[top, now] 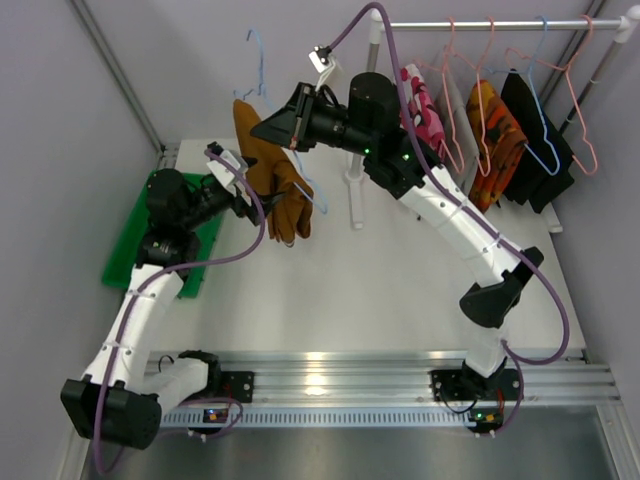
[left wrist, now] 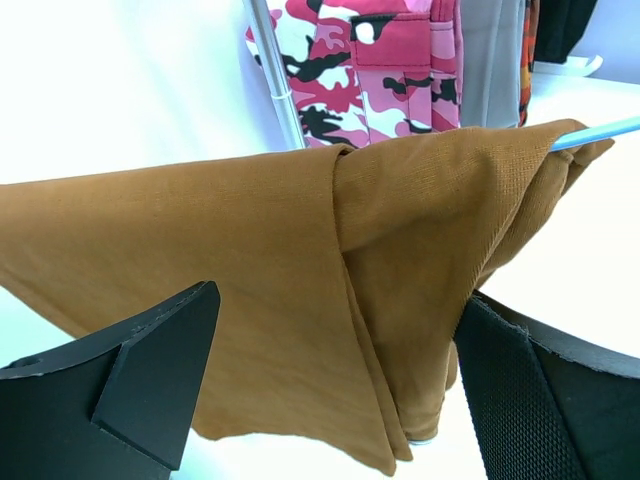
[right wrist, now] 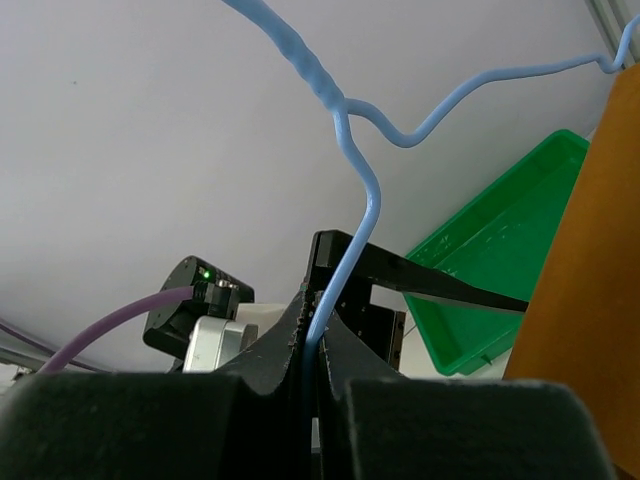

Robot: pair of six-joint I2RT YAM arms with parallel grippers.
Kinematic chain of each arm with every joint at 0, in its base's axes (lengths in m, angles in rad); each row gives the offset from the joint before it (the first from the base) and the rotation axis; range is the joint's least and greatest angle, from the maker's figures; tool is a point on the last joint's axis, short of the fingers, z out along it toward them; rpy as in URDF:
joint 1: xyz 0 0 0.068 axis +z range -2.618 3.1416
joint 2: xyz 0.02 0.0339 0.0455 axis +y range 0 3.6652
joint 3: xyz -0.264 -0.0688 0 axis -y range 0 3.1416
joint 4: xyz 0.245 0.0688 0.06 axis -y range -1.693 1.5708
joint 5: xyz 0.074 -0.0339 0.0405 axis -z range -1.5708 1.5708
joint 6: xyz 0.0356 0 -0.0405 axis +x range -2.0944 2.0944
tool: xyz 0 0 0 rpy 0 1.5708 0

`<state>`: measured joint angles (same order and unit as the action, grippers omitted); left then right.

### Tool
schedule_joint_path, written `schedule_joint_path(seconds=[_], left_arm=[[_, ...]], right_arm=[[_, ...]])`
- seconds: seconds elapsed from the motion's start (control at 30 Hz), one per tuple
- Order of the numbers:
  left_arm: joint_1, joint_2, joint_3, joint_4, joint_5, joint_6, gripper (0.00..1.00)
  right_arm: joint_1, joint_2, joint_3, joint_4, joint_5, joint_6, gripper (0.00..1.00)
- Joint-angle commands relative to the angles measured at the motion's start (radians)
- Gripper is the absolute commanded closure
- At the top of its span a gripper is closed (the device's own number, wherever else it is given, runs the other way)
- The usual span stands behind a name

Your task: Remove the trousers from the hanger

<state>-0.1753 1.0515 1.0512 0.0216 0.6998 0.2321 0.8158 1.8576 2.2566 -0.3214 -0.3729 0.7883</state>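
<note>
Just mustard trousers (top: 275, 185), pink trousers (top: 427, 117), grey garment, orange garment, black garment: five.

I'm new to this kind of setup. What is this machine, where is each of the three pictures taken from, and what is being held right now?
Two robot arms are bolted at the near edge of a white table. The overhead picture looks down on both arms. The other two come from a camera on each wrist. The right gripper is shut on the wire of a blue hanger, holding it up with the mustard-brown trousers draped over it. The left gripper is open, with a finger on either side of that cloth, gripping nothing. A green tray lies at the left, and more garments hang on a rail behind.
</note>
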Motion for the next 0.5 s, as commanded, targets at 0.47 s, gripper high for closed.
schedule_joint_path(seconds=[0.47], left_arm=[[0.034, 0.028, 0.006, 0.139, -0.109, -0.014, 0.09]], right_arm=[[-0.009, -0.113, -0.002, 0.255, -0.043, 0.035, 1.00]])
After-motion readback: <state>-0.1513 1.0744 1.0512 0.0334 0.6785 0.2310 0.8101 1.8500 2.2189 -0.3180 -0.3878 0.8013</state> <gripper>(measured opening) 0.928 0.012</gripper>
